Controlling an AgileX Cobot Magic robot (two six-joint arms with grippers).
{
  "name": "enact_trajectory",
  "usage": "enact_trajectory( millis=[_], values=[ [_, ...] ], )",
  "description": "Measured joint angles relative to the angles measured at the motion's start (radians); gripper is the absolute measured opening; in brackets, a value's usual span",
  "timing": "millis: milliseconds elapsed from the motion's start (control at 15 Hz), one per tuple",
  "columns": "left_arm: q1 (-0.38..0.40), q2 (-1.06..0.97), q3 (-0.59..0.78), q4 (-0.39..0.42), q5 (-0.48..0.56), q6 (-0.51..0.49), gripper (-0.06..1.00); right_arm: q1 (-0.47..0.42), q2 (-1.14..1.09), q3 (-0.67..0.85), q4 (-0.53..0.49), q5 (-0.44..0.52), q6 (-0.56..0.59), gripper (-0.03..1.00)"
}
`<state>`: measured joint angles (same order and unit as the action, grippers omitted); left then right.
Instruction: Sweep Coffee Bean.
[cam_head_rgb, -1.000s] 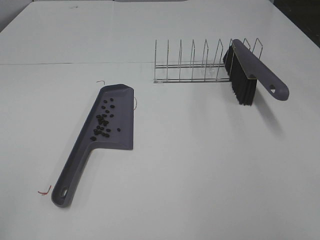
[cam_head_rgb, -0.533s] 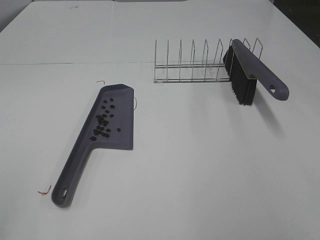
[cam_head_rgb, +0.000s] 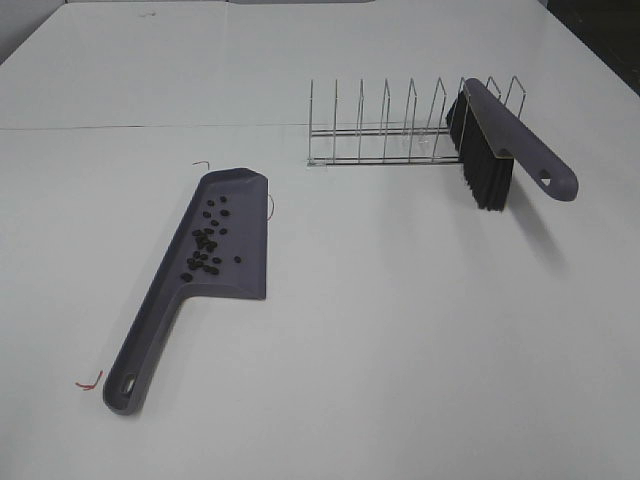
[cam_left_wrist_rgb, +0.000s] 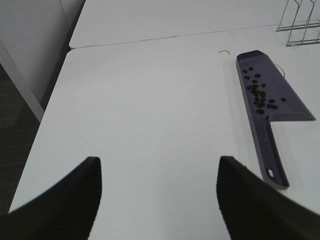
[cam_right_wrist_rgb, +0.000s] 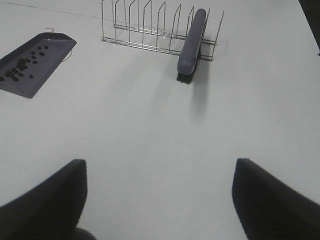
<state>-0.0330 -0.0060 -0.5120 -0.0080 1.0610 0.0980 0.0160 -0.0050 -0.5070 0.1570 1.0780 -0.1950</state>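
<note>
Several coffee beans (cam_head_rgb: 207, 240) lie in the pan of the grey dustpan (cam_head_rgb: 225, 200), which lies flat on the white table with its handle (cam_head_rgb: 140, 350) toward the front left. They also show in the left wrist view (cam_left_wrist_rgb: 260, 95) and the right wrist view (cam_right_wrist_rgb: 20, 65). A grey brush (cam_head_rgb: 495, 150) with black bristles leans in the wire rack (cam_head_rgb: 390, 125). My left gripper (cam_left_wrist_rgb: 157, 195) is open and empty, well away from the dustpan (cam_left_wrist_rgb: 280, 102). My right gripper (cam_right_wrist_rgb: 160, 200) is open and empty, away from the brush (cam_right_wrist_rgb: 192, 42). Neither gripper shows in the exterior view.
A thin red wire loop (cam_head_rgb: 90, 381) lies by the dustpan handle's end. Another thin wire (cam_head_rgb: 203, 164) lies at the pan's far corner. The table's left edge (cam_left_wrist_rgb: 47, 105) drops to a dark floor. A seam (cam_head_rgb: 150, 127) crosses the table.
</note>
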Motion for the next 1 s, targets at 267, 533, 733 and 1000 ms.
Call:
enact_trajectory(
  millis=[267,533,733,1000],
  values=[
    [0.0,0.0,0.004,-0.01,0.0,0.026,0.61,0.0,0.0,0.0,0.0,0.0,0.0,0.74],
    [0.0,0.0,0.004,-0.034,0.0,0.026,0.61,0.0,0.0,0.0,0.0,0.0,0.001,0.74],
    [0.0,0.0,0.004,-0.034,0.0,0.026,0.61,0.0,0.0,0.0,0.0,0.0,0.001,0.74],
    [0.0,0.0,0.004,-0.034,0.0,0.026,0.61,0.0,0.0,0.0,0.0,0.0,0.001,0.74]
  ],
)
